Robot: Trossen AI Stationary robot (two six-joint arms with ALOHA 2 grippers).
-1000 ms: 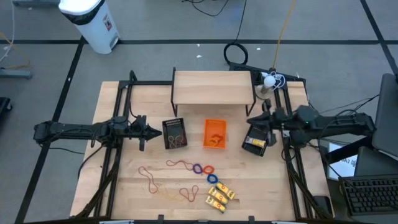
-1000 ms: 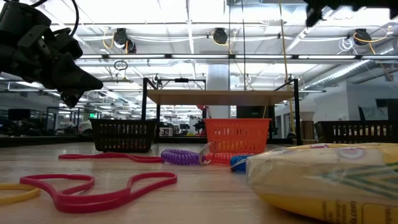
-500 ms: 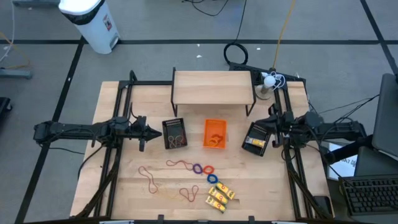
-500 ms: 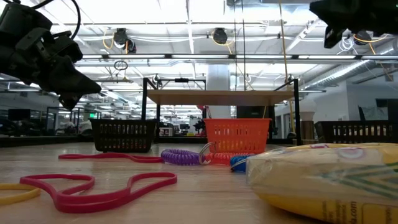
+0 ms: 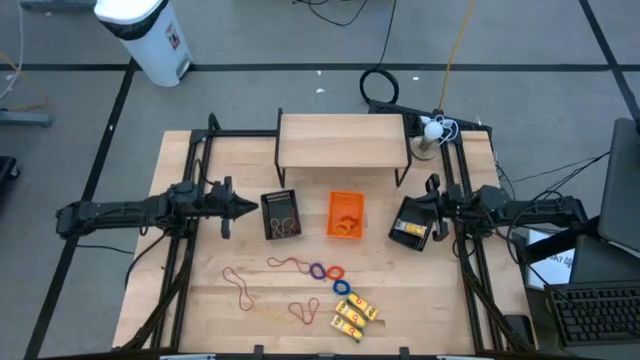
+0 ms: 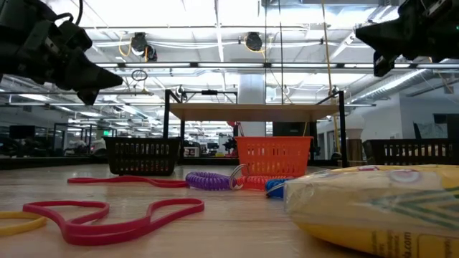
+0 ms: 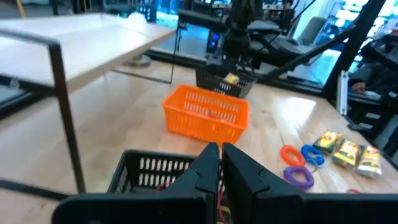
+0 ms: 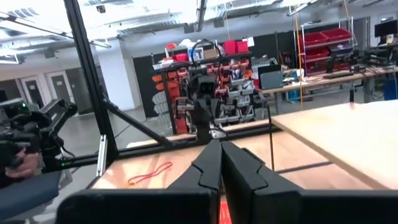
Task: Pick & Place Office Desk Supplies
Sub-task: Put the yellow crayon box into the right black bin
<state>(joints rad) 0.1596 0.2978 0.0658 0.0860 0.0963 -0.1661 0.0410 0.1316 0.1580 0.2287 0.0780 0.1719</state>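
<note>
- The right gripper (image 5: pixel 432 206) has come down above the edge of the black basket (image 5: pixel 411 222); fingers pressed together.
- The left gripper (image 5: pixel 240 206) waits, fingers together.
- Next, probably: grab the yellow packets (image 5: pixel 354 317).

Light: bright, even, from ceiling strip lights (image 6: pixel 215 29) seen in low view.
Shadows: faint and soft on table (image 5: pixel 200 300).
Glare: ceiling washed out white.
Focus: yellow packet (image 6: pixel 373 208) nearest low camera blurred; left wrist view soft at edges.
</note>
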